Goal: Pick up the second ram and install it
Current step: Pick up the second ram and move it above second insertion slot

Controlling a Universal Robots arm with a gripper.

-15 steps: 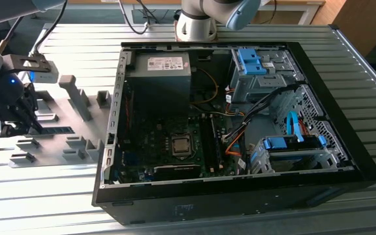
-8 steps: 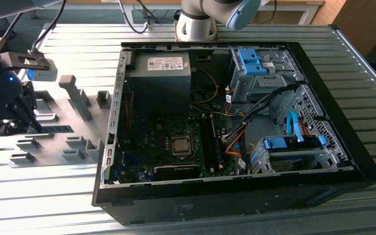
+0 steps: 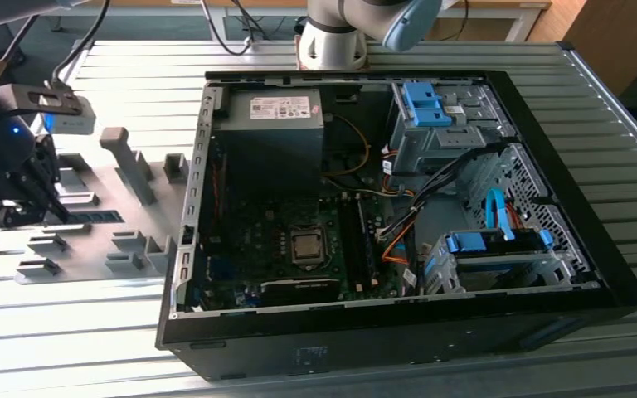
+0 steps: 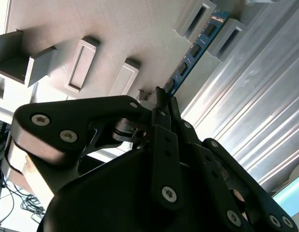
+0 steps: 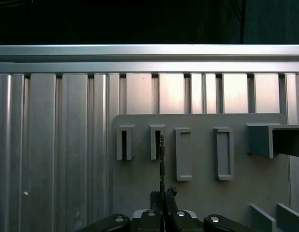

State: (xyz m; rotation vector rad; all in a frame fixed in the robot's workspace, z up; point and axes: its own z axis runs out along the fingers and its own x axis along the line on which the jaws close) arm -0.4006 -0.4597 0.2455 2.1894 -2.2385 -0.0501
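- The end effector (image 4: 165, 99) pinches the near end of the second ram (image 4: 195, 46), jaws pressed on its two faces.
- The ram is held on edge above the grey tray (image 3: 80, 257) at the exterior view's left, clear of the slot blocks (image 4: 229, 34).
- To do this well, I judge: carry it to the case with a firm grip, or the thin board may twist.
- The first wrist view gives the stick edge-on, centred in the grip. The second wrist view gives its chips. The exterior view adds the open computer case (image 3: 407, 348), well apart on the table (image 3: 64, 332).
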